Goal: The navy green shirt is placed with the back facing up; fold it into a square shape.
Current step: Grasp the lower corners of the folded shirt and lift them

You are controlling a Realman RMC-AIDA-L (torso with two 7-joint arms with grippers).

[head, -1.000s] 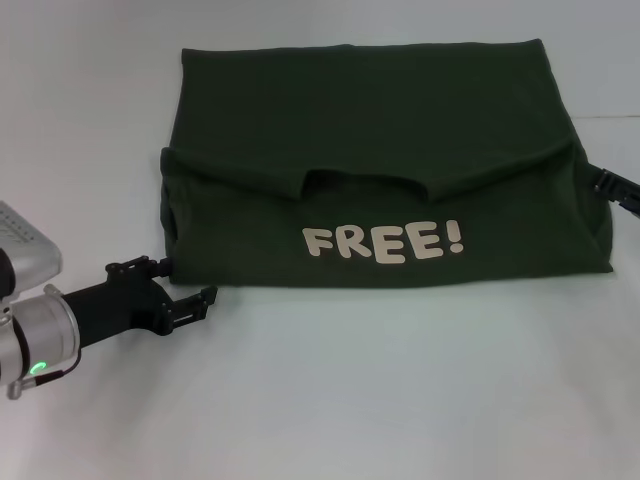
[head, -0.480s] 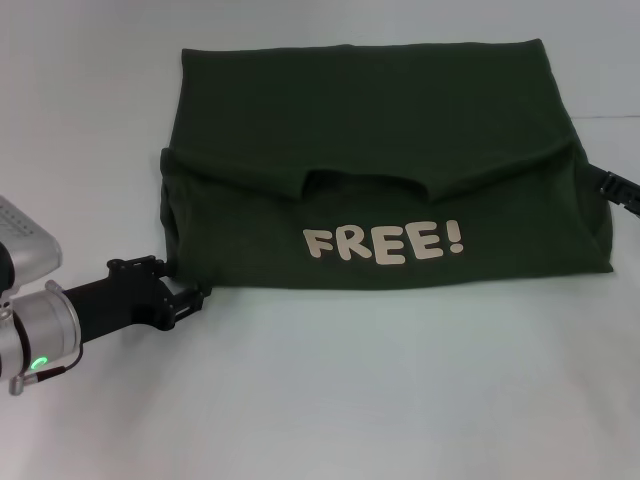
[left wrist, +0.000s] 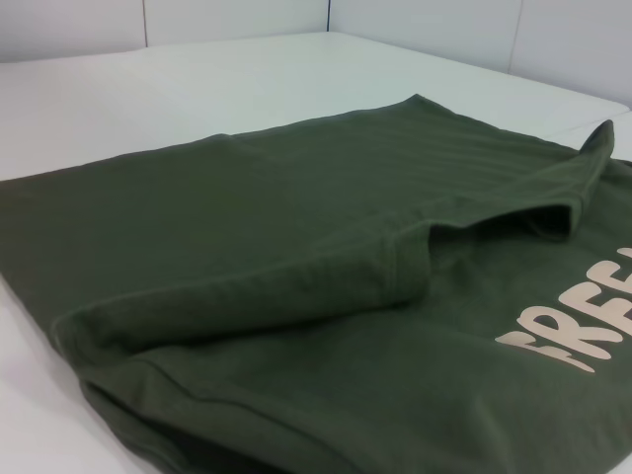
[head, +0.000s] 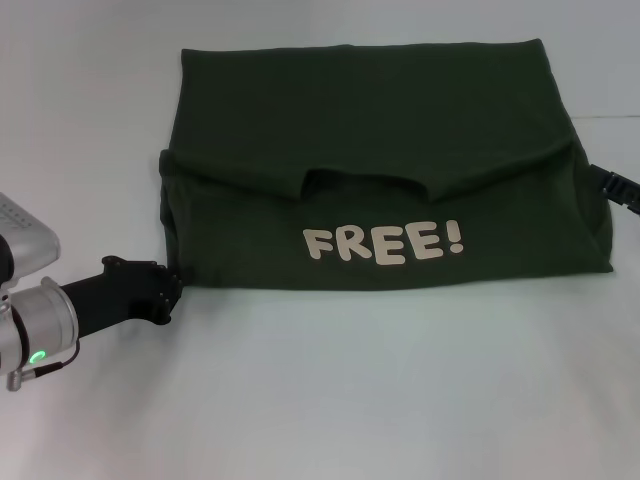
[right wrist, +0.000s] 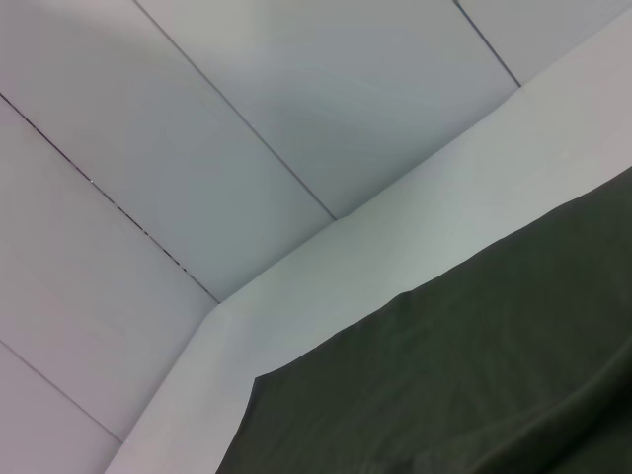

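Note:
The navy green shirt (head: pixel 370 130) lies on the white table, folded into a wide rectangle with the upper half turned down over the lower. A cream "FREE!" print (head: pixel 383 242) shows on its near part. My left gripper (head: pixel 170 285) sits low at the shirt's near left corner, touching its edge. My right gripper (head: pixel 615 188) pokes out at the shirt's right edge, mostly outside the picture. In the left wrist view the shirt's folded layers (left wrist: pixel 296 247) fill the frame from close by. The right wrist view catches one edge of the shirt (right wrist: pixel 494 365).
The white table (head: pixel 350 400) stretches wide in front of the shirt and to its left. Pale wall panels (right wrist: pixel 197 148) rise beyond the table's far edge.
My left gripper has mostly closed, ending against the shirt's near left corner. The shirt and the right arm have barely moved.

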